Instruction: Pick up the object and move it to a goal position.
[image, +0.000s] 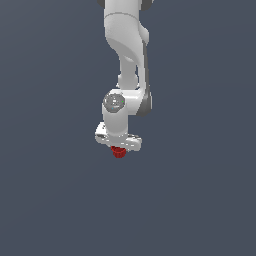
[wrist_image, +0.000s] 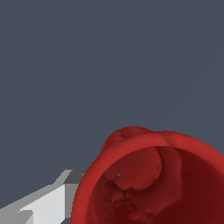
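The object (image: 118, 152) is a tiny bright red cup-like cylinder with a knobbly surface. In the exterior view it sits directly under the white hand of my gripper (image: 118, 149), well above the lower part of the scene. In the wrist view the red cup (wrist_image: 153, 183) fills the near corner with its open mouth facing the camera. One white finger (wrist_image: 43, 203) lies against its side; the other finger is hidden. The gripper is shut on the cup.
The white arm (image: 127, 55) comes down from the top of the exterior view. The rest of both views is plain dark grey-blue ground (image: 200, 200). No goal marker shows.
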